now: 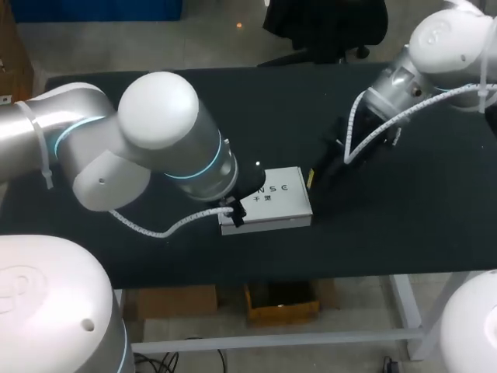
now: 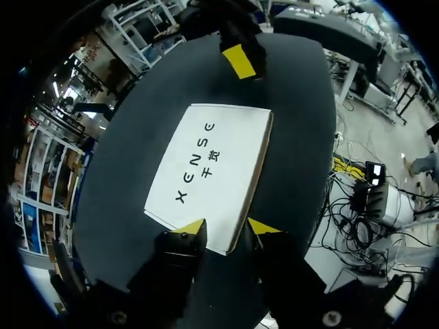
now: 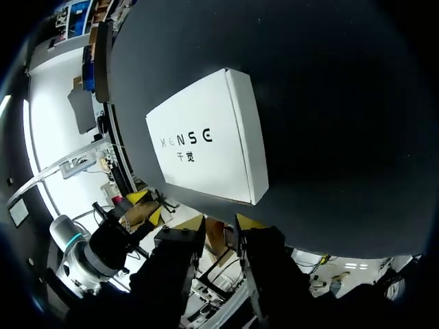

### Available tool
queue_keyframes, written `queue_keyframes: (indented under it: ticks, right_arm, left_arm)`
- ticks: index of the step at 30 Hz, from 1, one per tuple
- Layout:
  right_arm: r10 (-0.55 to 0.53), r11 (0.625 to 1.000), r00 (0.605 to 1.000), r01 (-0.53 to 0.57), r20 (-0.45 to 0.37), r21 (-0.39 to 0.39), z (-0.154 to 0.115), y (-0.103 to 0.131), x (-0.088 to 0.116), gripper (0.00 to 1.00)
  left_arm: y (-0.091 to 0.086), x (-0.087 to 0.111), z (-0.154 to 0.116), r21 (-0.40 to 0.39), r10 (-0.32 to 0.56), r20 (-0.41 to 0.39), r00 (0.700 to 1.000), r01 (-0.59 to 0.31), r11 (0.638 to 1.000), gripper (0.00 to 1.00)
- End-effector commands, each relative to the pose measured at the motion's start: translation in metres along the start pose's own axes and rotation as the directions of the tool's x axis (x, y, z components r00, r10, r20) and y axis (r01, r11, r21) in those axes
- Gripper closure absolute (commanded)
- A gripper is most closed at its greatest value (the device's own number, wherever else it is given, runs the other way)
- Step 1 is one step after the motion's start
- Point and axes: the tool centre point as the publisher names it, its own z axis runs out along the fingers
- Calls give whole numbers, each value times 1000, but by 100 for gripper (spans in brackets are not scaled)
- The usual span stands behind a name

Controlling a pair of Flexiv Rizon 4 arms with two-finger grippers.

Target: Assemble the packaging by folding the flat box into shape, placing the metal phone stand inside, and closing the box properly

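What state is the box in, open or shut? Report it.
Shut. The white box lies flat with its lid down, no flap raised in any view.

The box (image 1: 273, 198) looks like smooth matt white card. The table (image 1: 404, 233) under it is matt black, cloth-like. The left arm (image 1: 155, 132) beside the box is glossy.

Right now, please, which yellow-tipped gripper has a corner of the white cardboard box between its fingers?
The left gripper: a corner of the box lies between its tips; the right gripper only has the box ahead of it.
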Motion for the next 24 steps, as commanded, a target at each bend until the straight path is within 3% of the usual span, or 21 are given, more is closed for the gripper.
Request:
queue_keyframes:
  ticks: [1,9,13,17,24]
  right_arm:
    - [-23,994,999,20,-26,-109,-26,-14,-7,0]
    - [-196,942,980,196,27,-271,-64,-10,-9,0]
    - [-328,867,942,328,66,-375,-80,-5,-15,0]
    - [-455,782,880,468,136,-412,-92,-2,-20,0]
    - [-506,658,822,564,261,-499,-107,7,-34,0]
  left_arm:
    - [-7,16,-19,-79,-63,24,998,65,995,0]
    - [-12,56,-30,-201,-289,33,957,290,936,0]
    - [-12,68,-25,-276,-459,90,884,465,841,0]
    - [-13,80,-18,-310,-543,111,832,548,777,0]
    - [-9,91,-3,-348,-672,106,733,660,666,0]
